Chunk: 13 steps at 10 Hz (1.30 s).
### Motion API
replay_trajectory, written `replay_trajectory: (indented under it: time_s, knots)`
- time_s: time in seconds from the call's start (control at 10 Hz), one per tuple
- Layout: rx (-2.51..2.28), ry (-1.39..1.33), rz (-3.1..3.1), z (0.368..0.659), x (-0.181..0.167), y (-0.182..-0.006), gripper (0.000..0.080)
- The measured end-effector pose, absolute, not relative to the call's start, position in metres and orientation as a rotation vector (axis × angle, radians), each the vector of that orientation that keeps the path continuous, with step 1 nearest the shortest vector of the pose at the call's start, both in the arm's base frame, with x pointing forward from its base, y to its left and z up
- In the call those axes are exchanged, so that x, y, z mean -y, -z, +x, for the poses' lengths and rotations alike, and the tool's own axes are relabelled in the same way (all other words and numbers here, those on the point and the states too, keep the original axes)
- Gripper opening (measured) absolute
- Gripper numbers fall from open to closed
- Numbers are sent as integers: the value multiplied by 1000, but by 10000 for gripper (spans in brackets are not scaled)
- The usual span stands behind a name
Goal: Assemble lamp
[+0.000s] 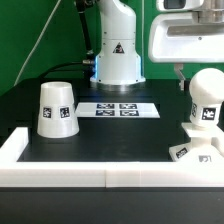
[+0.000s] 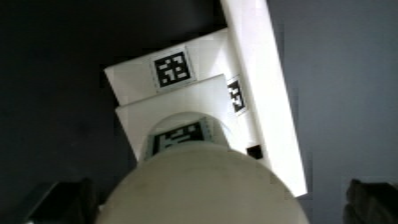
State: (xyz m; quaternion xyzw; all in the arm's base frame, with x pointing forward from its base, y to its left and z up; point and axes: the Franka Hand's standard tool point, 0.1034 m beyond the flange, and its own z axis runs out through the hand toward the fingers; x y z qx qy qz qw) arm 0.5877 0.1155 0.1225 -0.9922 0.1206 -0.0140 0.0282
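Observation:
The rounded white bulb [image 1: 205, 100] stands upright on the flat angular base block [image 1: 193, 152] at the exterior view's right, near the front wall. My gripper [image 1: 200, 74] hangs over the bulb's top, with one dark finger [image 1: 180, 72] on each side of it. In the wrist view the bulb [image 2: 192, 185] fills the space between my fingers [image 2: 64, 200], with a gap on each side, and the gripper [image 2: 214, 208] is open. The tagged base [image 2: 175, 72] shows beyond the bulb. The tapered shade [image 1: 56, 108] stands alone, narrow end up, at the exterior view's left.
The marker board [image 1: 118, 108] lies mid-table. The white robot pedestal [image 1: 116, 55] stands behind it. A raised white wall [image 1: 90, 175] runs along the front and left table edges, close to the base; it also shows in the wrist view [image 2: 267, 70].

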Motion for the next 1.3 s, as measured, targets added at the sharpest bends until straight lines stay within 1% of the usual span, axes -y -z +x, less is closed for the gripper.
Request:
replay_trajectory:
  time_s: [0.3,0.4,0.7,1.3]
  knots:
    - [-75,51,-3087,588,-115,-122,698]
    - [195,67,-3097,590,-114,-124,698]
    - [716,82,-3032,593,-113,-125,698]
    - [1351,74,-2830,593,-110,-122,698]
